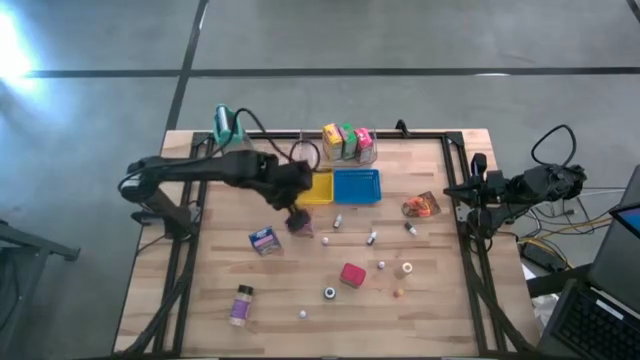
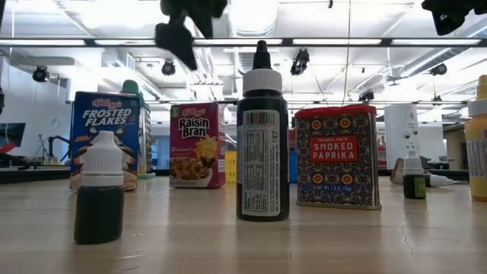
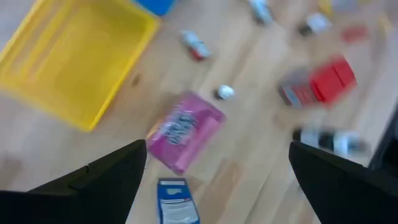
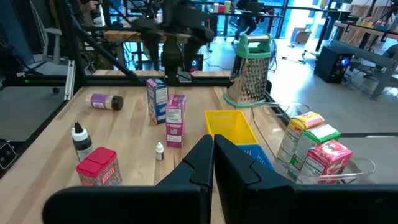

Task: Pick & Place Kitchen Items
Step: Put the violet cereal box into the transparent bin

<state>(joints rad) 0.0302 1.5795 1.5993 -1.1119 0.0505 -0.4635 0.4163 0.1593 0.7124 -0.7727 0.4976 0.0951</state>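
Left gripper (image 1: 297, 212): hovering with fingers spread wide, holding nothing, above the pink Raisin Bran carton (image 3: 184, 130).
Right gripper (image 4: 213, 163): waiting at the table's right edge, fingers pressed together.
Left wrist view only: showing the carton standing just beside the yellow tray (image 3: 68, 59).
Low view only: reading labels, Frosted Flakes carton (image 2: 105, 138) and Smoked Paprika tin (image 2: 337, 156).
Surface: wooden table (image 1: 300, 290) carrying scattered small bottles.
Room: ceiling lights glowing behind.

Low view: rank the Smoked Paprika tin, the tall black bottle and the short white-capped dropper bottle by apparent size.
1. Smoked Paprika tin, widest.
2. Tall black bottle, taller but slimmer; close call.
3. Short white-capped dropper bottle, clearly smallest.
All stand near the camera, so true sizes stay unsure.
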